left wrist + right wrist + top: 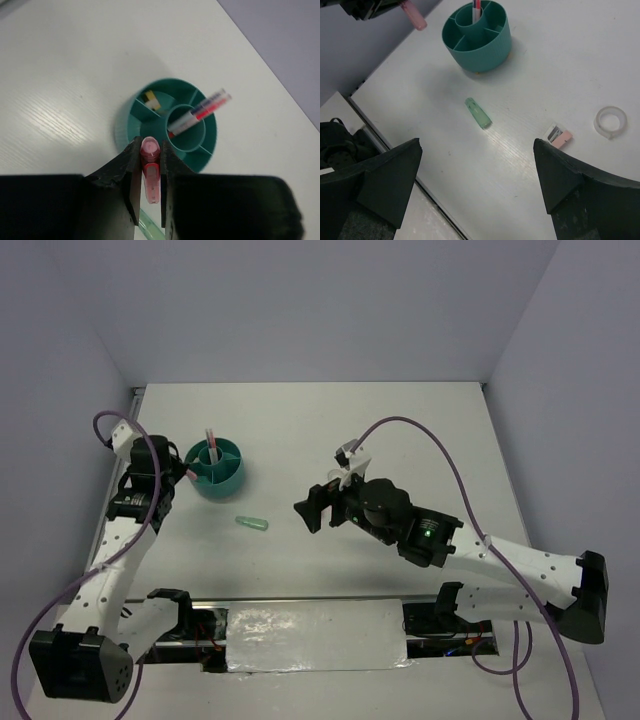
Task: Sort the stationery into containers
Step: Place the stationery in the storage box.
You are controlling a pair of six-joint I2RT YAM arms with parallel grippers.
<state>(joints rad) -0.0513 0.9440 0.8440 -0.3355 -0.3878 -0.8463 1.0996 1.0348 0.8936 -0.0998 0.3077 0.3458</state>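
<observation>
Stationery is partly sorted; the work stands at roughly its midpoint, as a judgement from what lies where.

Done: the teal organiser cup (125, 131) holds two pens (200, 111) standing slanted in its central ring. One outer compartment holds a small yellowish block (150, 99).

In hand: the left gripper (150, 145) is pressed onto a pink capsule eraser (150, 172), pinching it along its sides. In the left wrist view the eraser's tip sits over the cup's near rim. The right wrist view shows it in the air off to the cup's side, not yet inside. Whether it hangs squarely above a compartment cannot be told.

Left to do:
- a mint-green eraser (478, 113) lies on the table near the cup, on the side toward the arm bases;
- a small pink and grey block pair (558, 136) lies well apart from the cup, beyond the mint-green eraser;
- a clear tape ring (611, 121) lies flat just beside that pair, farther from the cup.

The right gripper (476, 145) hangs over the table on the far side of the mint-green eraser from the cup. Its fingers are spread wide and carry nothing.
</observation>
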